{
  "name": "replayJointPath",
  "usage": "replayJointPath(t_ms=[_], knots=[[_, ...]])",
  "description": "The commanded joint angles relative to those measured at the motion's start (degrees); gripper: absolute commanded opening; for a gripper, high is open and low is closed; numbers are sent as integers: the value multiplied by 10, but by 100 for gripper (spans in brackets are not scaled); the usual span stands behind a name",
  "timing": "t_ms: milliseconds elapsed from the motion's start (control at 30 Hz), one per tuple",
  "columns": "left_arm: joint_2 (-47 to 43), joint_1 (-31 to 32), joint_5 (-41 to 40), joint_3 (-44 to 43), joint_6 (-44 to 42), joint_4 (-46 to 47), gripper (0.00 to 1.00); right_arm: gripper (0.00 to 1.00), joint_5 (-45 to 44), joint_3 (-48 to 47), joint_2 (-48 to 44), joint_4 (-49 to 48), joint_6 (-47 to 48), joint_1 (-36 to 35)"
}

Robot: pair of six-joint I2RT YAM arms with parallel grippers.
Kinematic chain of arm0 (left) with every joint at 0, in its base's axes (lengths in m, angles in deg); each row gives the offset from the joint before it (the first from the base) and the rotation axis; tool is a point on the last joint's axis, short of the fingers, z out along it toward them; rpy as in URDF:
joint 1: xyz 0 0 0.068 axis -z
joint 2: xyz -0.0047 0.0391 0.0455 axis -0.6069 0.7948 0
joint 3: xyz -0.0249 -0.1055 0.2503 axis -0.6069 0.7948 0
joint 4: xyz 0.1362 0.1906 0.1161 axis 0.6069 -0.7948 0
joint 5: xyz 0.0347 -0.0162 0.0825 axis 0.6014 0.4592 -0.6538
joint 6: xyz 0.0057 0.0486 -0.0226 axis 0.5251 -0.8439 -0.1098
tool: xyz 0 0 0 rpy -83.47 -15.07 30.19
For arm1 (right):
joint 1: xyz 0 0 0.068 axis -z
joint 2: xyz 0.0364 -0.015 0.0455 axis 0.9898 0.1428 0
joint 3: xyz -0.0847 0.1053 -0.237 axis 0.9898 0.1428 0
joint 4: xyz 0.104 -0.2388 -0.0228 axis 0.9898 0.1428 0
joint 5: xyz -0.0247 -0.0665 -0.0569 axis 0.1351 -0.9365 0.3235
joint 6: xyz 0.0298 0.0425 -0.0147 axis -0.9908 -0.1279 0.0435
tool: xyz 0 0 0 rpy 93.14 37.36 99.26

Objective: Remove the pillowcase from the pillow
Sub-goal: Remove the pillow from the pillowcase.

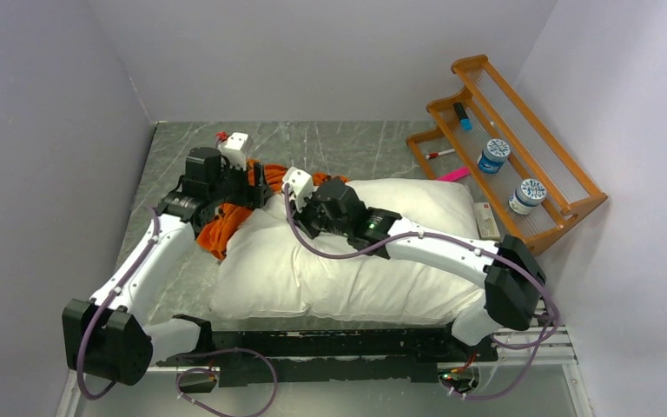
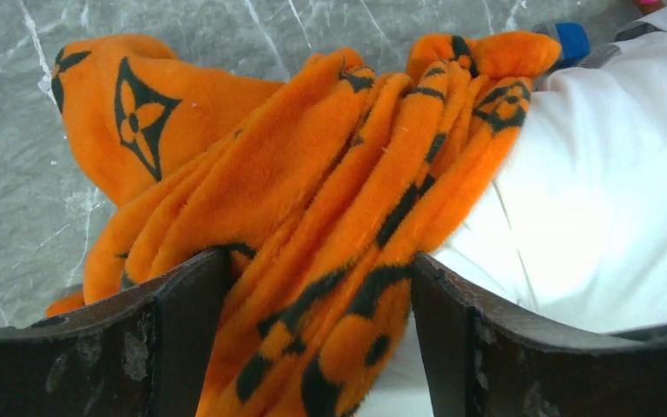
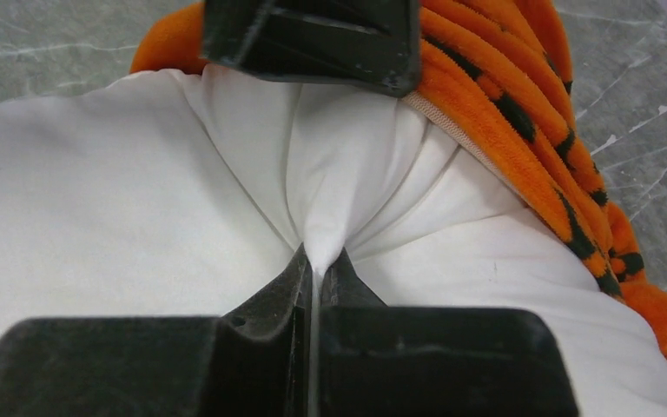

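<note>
my right gripper [image 3: 317, 261] pinched tight on a fold of the pillow [image 3: 95, 217], my left gripper [image 2: 320, 265] spread wide, orange pillowcase [image 2: 252, 165] bunched up between its jaws, pillow just beside them

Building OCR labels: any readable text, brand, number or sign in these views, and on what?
No legible text in any view.
Pillowcase: flower and star motifs only, no letters.
Back jar and front jar on the rack: markings too small to read.
</note>
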Motion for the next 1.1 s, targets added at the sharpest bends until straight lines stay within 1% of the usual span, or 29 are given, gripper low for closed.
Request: replayJointPath(t_ms=[0,67,133,267,367,500,533,633,767,833,900,1067], knots=[[34,4,-55,-45,9,-22,79,0,39,32,-28,79,7,-32],[56,2,-96,-60,16,-29,77,0,34,40,-40,73,10,-40],[81,0,-105,-78,20,-40,71,0,29,49,-53,70,12,-46],[107,-2,-106,-92,29,-35,48,0,24,69,-85,61,13,-50],[104,-8,-131,-96,31,-26,32,0,16,82,-110,59,15,-51],[102,-33,-156,-96,40,-13,7,0,14,93,-144,61,13,-51],[103,-42,-153,-96,44,-8,5,0,14,97,-152,61,12,-51],[110,-65,-150,-99,56,-1,5,0,6,109,-179,61,6,-51],[104,-103,-203,-100,76,-6,5,0,-17,115,-211,67,3,-51],[89,-118,-247,-94,87,-7,5,0,-25,113,-220,67,2,-51],[60,-123,-309,-86,97,-8,5,0,-27,103,-222,68,-9,-51],[-18,-128,-455,-69,99,-9,5,0,-72,57,-208,83,-32,-51]])
